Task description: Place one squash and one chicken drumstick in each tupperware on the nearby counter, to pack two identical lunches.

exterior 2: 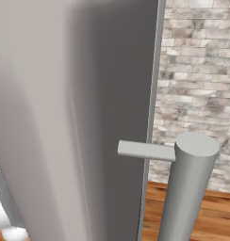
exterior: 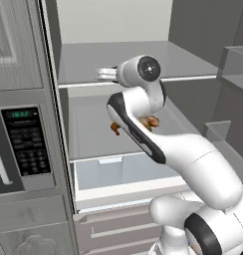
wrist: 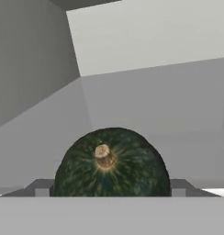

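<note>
Nearest the hand camera sits the round dark green squash with pale flecks and a tan stem stub (wrist: 112, 163), low at six o'clock in the hand view, its stem facing the lens. The two small dark finger tips (wrist: 42, 187) rise at about eight and four o'clock, one on each flank of the squash; the gripper (wrist: 110, 190) stands spread wide, released, with the squash between the tips but, as far as can be told, not yet pinched. Beyond it runs a bare grey fridge shelf (wrist: 155, 110) and the pale back wall.

In the left base view the white arm reaches into the open grey fridge (exterior: 143, 60) toward twelve o'clock. Peeking from behind the forearm near the centre is a golden-tan chicken drumstick (exterior: 150, 121), with a reddish-orange scrap (exterior: 115, 128) at its nine o'clock that may be the second drumstick. A black microwave panel (exterior: 25, 139) sits at nine o'clock.

By my judgement the step in hand is picking the first squash. The next move calls for closing squarely across its widest part; its round shape could roll or slip.

Whether the tips touch the rind is unclear, since the lower half of the squash is cut off. The right base view is blocked by the grey fridge door (exterior 2: 79, 117).
</note>
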